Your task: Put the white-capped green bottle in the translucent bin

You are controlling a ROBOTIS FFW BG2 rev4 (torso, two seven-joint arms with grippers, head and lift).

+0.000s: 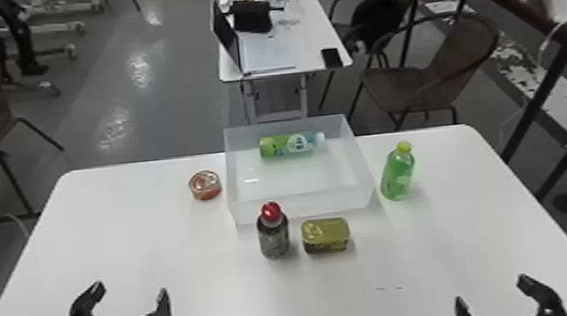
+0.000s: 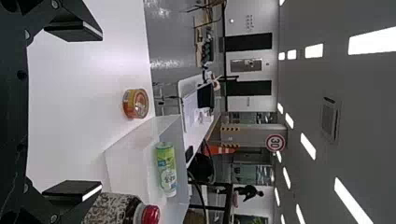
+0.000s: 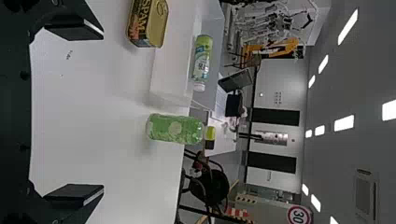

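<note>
White table (image 1: pixel 109 243) stands on a shiny gray floor (image 1: pixel 116 101), and behind it is one more table (image 1: pixel 313 35) with a laptop (image 1: pixel 228 37) on it. A brown chair (image 1: pixel 441 72) is back there on the right.

The white-capped green bottle (image 1: pixel 286 145) is in the translucent bin (image 1: pixel 301 206). It lies on its side near the far wall, and its white cap points to the right.

Another green bottle (image 1: pixel 398 177), with a yellow cap, stands up just to the right of the bin. On the left side is a little round tin (image 1: pixel 205 185), near the bin. In front are a dark bottle (image 1: pixel 274 239) with a red cap, standing up, and a can (image 1: pixel 326 234) with a gold top next to it.

The left gripper (image 1: pixel 130 291) is at the near left, with its fingers wide apart and nothing between them. The right gripper (image 1: pixel 492 291) is at the near right, its fingers apart and empty too.
</note>
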